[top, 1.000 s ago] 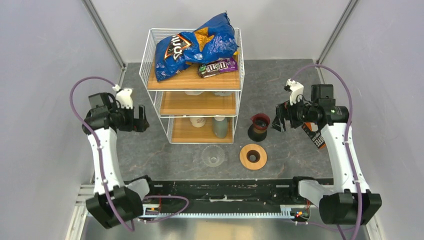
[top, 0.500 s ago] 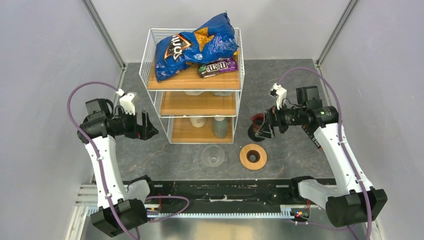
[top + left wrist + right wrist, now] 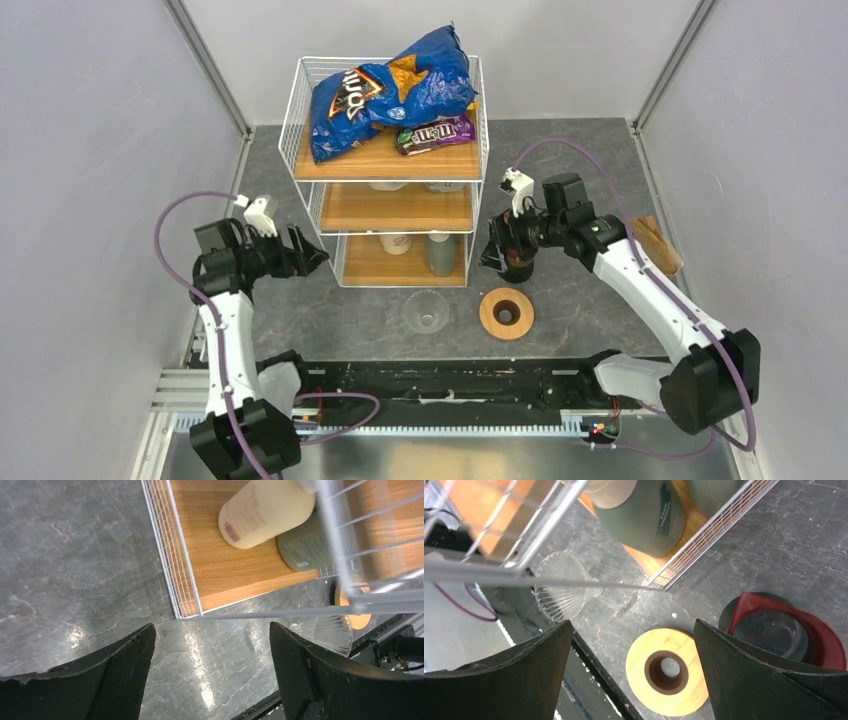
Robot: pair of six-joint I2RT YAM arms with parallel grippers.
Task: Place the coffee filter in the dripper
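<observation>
Both tools gape empty: the right tool (image 3: pixel 497 258) has swung left over the red-rimmed cup (image 3: pixel 774 630), leaving the tan coffee filter (image 3: pixel 657 243) on the worktop (image 3: pixel 590 170) well to its right, with the glass dripper (image 3: pixel 427 312) near-left; the left tool (image 3: pixel 312 258) has edged toward the rack (image 3: pixel 400 207).

A white wire rack (image 3: pixel 395 208) with three wooden shelves stands on the grey marbled table (image 3: pixel 580 160). A blue Doritos bag (image 3: pixel 385 90) and a purple M&M's packet (image 3: pixel 435 133) lie on its top shelf. A cream cup (image 3: pixel 397 243) and a grey-green tumbler (image 3: pixel 439 253) sit on the bottom shelf.
</observation>
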